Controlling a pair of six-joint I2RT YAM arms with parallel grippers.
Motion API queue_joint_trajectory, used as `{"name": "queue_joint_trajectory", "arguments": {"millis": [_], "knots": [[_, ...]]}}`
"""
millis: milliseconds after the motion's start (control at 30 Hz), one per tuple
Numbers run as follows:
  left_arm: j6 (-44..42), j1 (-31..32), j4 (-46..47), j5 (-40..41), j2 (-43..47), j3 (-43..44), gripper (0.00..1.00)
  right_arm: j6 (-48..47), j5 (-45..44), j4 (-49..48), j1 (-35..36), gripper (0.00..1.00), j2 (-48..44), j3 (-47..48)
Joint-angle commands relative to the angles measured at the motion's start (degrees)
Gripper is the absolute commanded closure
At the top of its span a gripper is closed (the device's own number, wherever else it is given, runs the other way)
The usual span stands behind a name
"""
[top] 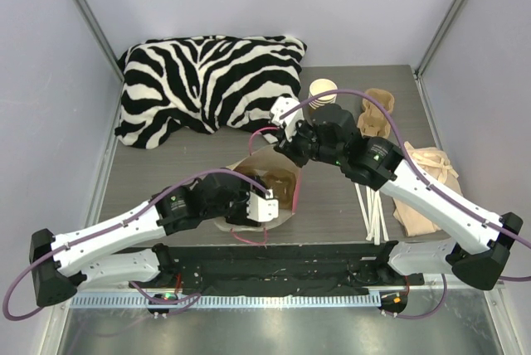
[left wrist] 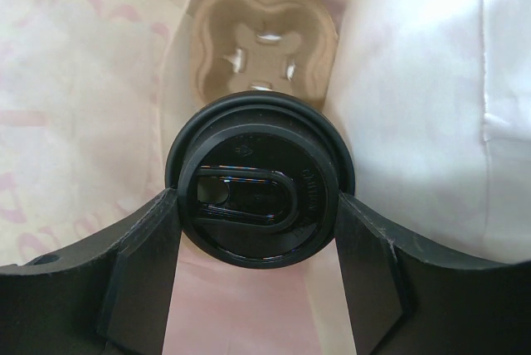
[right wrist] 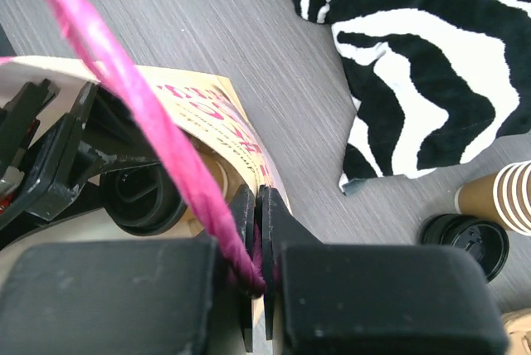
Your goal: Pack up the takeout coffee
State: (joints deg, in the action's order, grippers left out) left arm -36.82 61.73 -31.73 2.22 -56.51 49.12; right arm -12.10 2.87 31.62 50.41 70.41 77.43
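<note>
The takeout coffee (left wrist: 259, 197) sits inside the paper bag (left wrist: 83, 123), just within its mouth and above the moulded cup carrier (left wrist: 264, 44) that lies at the bag's bottom. The left gripper (left wrist: 259, 206) is spread wide around the cup, one finger against each side at the black lid, so the cup is held. The right gripper (right wrist: 255, 206) is pinched tight on the bag's pink handle (right wrist: 124, 89) at the rim of the bag, holding the mouth open. Handling judgement: a paper cup is light when empty and top-heavy when filled. Its wall dents under a firm squeeze, and the plastic lid is smooth and can pop off if it is levered. The soundest hold is at or just below the lid rim, where the rolled paper edge stiffens the wall. The lid hides the cup body, so the exact contact height and the fill level cannot be confirmed. Keep the cup upright and centred over a carrier pocket inside the bag.
</note>
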Motion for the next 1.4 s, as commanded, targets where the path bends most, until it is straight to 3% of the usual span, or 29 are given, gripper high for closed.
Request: {"name": "queue_joint_trajectory", "arguments": {"millis": [0, 233, 733, 1367], "knots": [[-1.3, 0.9, 2.5, 0.8, 1.8, -1.6, 0.94, -0.9, -1.8, -4.1, 0.0, 0.99, -1.2, 2.7], [-0.5, 1.0, 7.0, 3.7, -0.6, -0.5, 0.95, 0.1, 1.9, -5.8, 0.8, 0.99, -4.0, -2.9], [0.1, 5.8, 17.7, 7.7, -3.4, -3.3, 0.97, -2.3, -2.6, -9.9, 8.6, 0.99, -7.8, -7.6], [0.0, 5.8, 15.0, 5.2, -1.9, -6.0, 0.99, -3.4, -4.6, -10.8, 8.9, 0.99, -8.1, -8.4]]}}
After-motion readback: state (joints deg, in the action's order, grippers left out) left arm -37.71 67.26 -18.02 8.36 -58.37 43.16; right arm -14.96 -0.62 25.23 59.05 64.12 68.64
